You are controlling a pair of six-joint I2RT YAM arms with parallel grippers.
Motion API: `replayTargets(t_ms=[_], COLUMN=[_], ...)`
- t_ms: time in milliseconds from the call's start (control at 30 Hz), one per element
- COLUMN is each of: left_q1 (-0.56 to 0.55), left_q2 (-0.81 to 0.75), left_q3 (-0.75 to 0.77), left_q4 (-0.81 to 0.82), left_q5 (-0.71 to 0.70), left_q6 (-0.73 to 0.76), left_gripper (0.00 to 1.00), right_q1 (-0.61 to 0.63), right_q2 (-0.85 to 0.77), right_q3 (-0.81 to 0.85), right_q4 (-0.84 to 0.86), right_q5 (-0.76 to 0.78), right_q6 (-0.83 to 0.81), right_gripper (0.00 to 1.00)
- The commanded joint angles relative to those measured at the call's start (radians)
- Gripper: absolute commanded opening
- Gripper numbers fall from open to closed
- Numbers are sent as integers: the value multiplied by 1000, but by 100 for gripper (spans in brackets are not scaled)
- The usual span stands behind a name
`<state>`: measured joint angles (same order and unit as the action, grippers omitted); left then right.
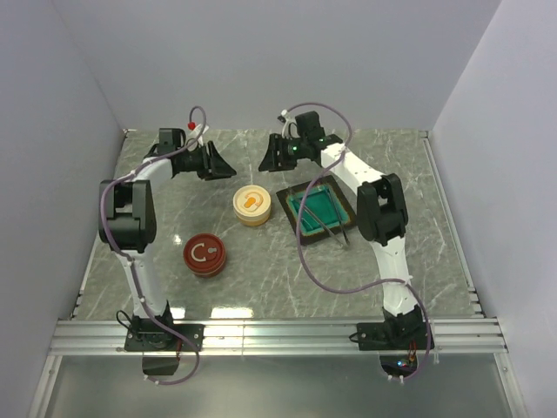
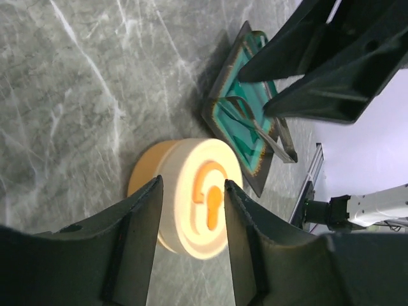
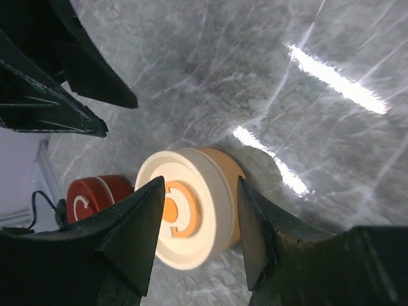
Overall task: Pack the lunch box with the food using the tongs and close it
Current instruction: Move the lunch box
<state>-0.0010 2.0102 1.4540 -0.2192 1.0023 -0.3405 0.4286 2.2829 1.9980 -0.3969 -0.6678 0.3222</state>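
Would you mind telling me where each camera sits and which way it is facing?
Top external: high behind the arm bases, looking down on the table; both arms show.
Left wrist: past the left gripper at the cream round box and teal tray.
Right wrist: past the right gripper at that box and the red round box.
Shared: both wrist views frame the cream round box.

glossy marbled table (image 1: 261, 283), matt cream lunch box (image 1: 252, 206)

The top camera looked down on the whole table (image 1: 278, 279) from high up. Both wrist cameras looked closely at the round cream box (image 1: 251, 207) from opposite sides.
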Motion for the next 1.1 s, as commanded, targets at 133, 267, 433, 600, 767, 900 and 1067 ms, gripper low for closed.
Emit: replayTargets(t_ms=[133, 267, 433, 600, 767, 900, 1067], left_q1=[-62, -73, -73, -96, -119, -123, -137], left_q2=[100, 143, 162, 193, 206, 263, 321], left_q3=[97, 108, 121, 236, 241, 284, 333], left_q4=[53, 50, 32, -124, -117, -97, -71], left_q5=[22, 7, -19, -62, -80, -45, 15], left_q6=[-35, -41, -22, 101, 106, 69, 35], left_gripper=[49, 47, 47, 52, 60, 58, 53], right_q1=[15, 15, 19, -4, -60, -114, -146], right_q2=[87, 104, 89, 10, -95, -181, -321], right_q3=[22, 28, 19, -4, -24, -82, -184], right_q4=[82, 70, 61, 32, -13, -45, -76], right_q5=[-104, -89, -59, -12, -6, -15, -47], right_q6=[140, 129, 112, 42, 2, -20, -40], right_gripper=[53, 50, 49, 52, 53, 54, 56])
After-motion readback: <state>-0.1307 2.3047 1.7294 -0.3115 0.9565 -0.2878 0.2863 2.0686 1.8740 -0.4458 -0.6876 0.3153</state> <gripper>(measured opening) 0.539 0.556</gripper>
